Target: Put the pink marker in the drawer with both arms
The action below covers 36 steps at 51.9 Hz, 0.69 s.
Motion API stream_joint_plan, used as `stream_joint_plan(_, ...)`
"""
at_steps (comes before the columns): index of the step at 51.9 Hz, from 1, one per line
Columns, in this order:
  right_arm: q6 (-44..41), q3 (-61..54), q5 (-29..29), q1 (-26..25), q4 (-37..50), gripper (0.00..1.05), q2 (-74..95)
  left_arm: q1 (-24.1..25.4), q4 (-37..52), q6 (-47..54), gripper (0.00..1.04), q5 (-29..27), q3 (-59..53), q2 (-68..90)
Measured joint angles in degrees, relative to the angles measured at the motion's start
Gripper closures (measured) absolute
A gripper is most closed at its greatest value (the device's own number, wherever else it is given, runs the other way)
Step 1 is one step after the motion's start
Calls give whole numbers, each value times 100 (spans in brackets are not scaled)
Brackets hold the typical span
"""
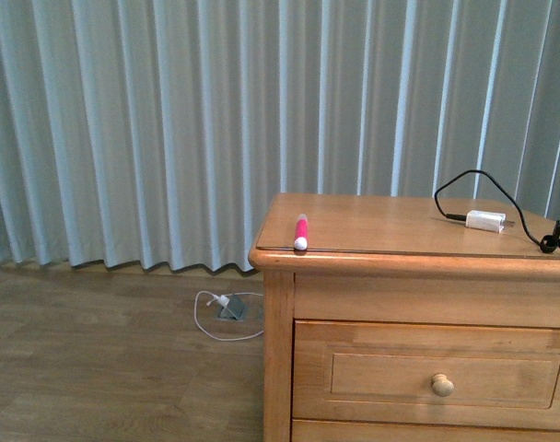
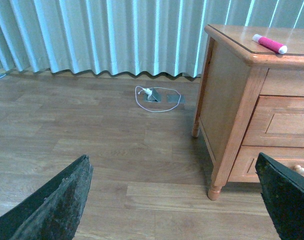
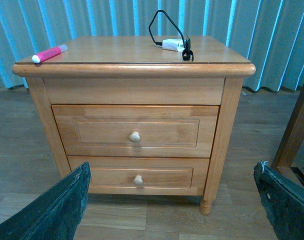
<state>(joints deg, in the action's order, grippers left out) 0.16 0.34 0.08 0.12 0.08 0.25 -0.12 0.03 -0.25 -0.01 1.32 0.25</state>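
Pink marker (image 1: 301, 231): lies at front-left edge of cabinet (image 1: 381, 221) top; drawer (image 3: 92, 131) shut; left gripper (image 2: 172, 170) and right gripper (image 3: 171, 172) both spread, empty; advise pulling knob (image 3: 135, 136) straight out first, squarely gripped.

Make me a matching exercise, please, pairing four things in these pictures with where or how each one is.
Things:
1. pink marker
2. white charger plug
3. upper drawer
4. white cord

Places or states:
A. shut
B. on the floor by the curtain
C. front left corner of the cabinet top
D. right side of the cabinet top, on a black cable

Pairs: 1-C, 2-D, 3-A, 4-B.
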Motion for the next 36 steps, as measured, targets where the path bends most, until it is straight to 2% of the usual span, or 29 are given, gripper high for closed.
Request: stream_joint_plan(36, 0, 0, 0, 0, 0, 8, 0, 0, 0, -2, 6, 0, 0, 0)
